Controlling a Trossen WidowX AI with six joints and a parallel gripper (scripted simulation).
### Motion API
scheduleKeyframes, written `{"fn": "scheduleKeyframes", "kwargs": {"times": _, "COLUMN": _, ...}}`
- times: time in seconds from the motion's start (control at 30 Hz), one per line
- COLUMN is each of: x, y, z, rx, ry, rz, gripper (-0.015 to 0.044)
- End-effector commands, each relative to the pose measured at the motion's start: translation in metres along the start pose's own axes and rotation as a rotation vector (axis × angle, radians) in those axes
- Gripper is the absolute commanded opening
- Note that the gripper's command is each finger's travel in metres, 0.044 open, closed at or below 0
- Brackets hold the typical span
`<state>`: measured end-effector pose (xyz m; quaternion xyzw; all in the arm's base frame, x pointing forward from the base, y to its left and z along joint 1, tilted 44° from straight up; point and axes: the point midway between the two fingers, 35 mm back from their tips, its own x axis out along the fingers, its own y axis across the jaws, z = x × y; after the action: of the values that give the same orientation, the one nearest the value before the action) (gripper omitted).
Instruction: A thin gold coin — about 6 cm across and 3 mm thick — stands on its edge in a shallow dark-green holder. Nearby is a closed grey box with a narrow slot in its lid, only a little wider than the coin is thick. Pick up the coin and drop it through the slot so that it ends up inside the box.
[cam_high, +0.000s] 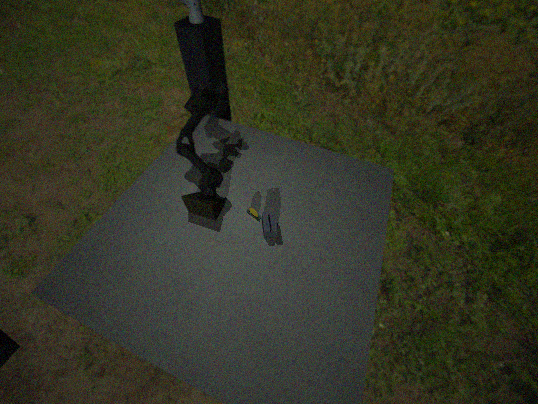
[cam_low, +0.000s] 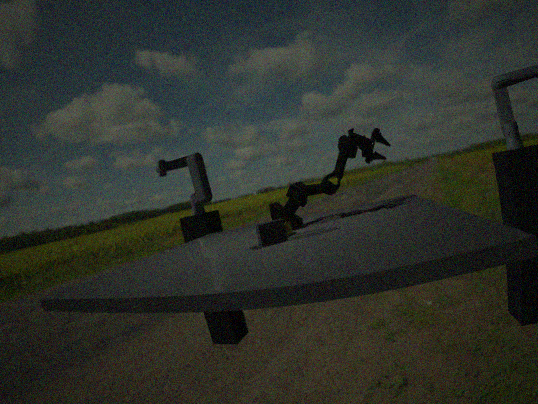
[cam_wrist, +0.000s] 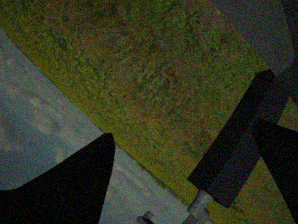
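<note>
The gold coin (cam_high: 253, 213) stands on edge in the small dark-green holder (cam_high: 258, 219), left of the box in the top view. The grey box (cam_high: 270, 236) (cam_low: 272, 234) is narrow and closed, with a thin dark slot in its lid. In the exterior view the box hides most of the coin and holder. My gripper (cam_low: 387, 151) (cam_wrist: 184, 134) is open and empty, raised high above the table and well away from coin and box. In the top view it is hard to make out against a black pedestal. The wrist view shows neither coin nor box.
The grey table (cam_high: 200, 300) (cam_low: 165, 280) (cam_wrist: 272, 37) carries my dark arm (cam_high: 212, 177) (cam_low: 296, 195). A black pedestal (cam_high: 202, 60) (cam_wrist: 232, 145) with a grey post stands beyond the table edge. The exterior view shows black pedestals at left (cam_low: 200, 226) and right (cam_low: 517, 185).
</note>
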<state>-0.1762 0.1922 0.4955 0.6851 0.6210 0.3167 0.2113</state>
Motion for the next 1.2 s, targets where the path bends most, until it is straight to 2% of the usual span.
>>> {"fn": "scheduleKeyframes", "kwargs": {"times": 0.0, "x": -0.001, "y": 0.002, "z": 0.000, "rx": 0.011, "ry": 0.005, "rz": 0.000, "gripper": 0.0374}}
{"fn": "scheduleKeyframes", "kwargs": {"times": 0.27, "x": -0.013, "y": 0.097, "z": 0.011, "rx": 0.521, "ry": 0.125, "rz": 0.098, "gripper": 0.0164}}
{"fn": "scheduleKeyframes", "kwargs": {"times": 0.5, "x": -0.033, "y": 0.198, "z": 0.063, "rx": 1.044, "ry": 0.234, "rz": 0.284, "gripper": 0.0161}}
{"fn": "scheduleKeyframes", "kwargs": {"times": 0.77, "x": -0.077, "y": 0.289, "z": 0.154, "rx": 1.618, "ry": 0.420, "rz": 0.536, "gripper": 0.0161}}
{"fn": "scheduleKeyframes", "kwargs": {"times": 1.0, "x": -0.116, "y": 0.329, "z": 0.239, "rx": 2.017, "ry": 0.587, "rz": 0.751, "gripper": 0.0161}}
{"fn": "scheduleKeyframes", "kwargs": {"times": 1.17, "x": -0.151, "y": 0.340, "z": 0.320, "rx": 2.339, "ry": 0.720, "rz": 0.965, "gripper": 0.0161}}
